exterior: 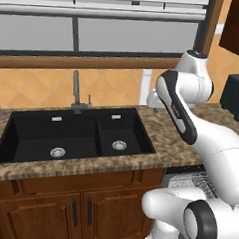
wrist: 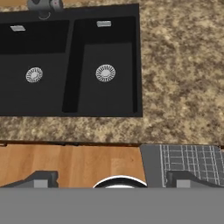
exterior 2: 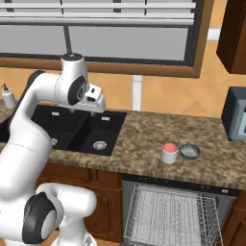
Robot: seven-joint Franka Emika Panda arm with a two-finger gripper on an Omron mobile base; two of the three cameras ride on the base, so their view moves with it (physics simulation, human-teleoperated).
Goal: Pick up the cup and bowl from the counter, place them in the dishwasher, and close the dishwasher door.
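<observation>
The granite tabletop (exterior 2: 158, 129) runs the width of the kitchen, with a black double sink (exterior: 73, 133) set into it and a grey faucet (exterior: 77, 95) rising behind the left basin. In the right base view the cup (exterior 2: 169, 153), white outside with a reddish inside, stands upright on the tabletop well to the right of the sink, and the bowl (exterior 2: 189, 152), small, grey and shallow, sits just beside it on its right, close enough that I cannot tell whether they touch. Directly below them the dishwasher (exterior 2: 175, 211) is open, its pale wire rack (exterior 2: 168, 214) pulled out in front of the cabinets; a corner of the same rack appears in the hand view over the wooden floor (wrist: 78, 164). The dishwasher door (wrist: 151, 164) shows there as a dark grey surround beside the rack, lowered. The arm arches high over the sink, and the gripper (wrist: 111, 180) hangs above the tabletop's front edge, near the sink's right basin and well apart from the cup and bowl; its two fingertips (wrist: 41, 179) stand wide apart at the bottom of the hand view, released and holding nothing. A dark grey toaster (exterior 2: 236, 115) sits at the far right of the tabletop, behind and to the right of the bowl, and a white soap dispenser (exterior 2: 8, 96) stands at the far left beyond the sink. Nothing lies between the gripper and the cup except bare granite.
</observation>
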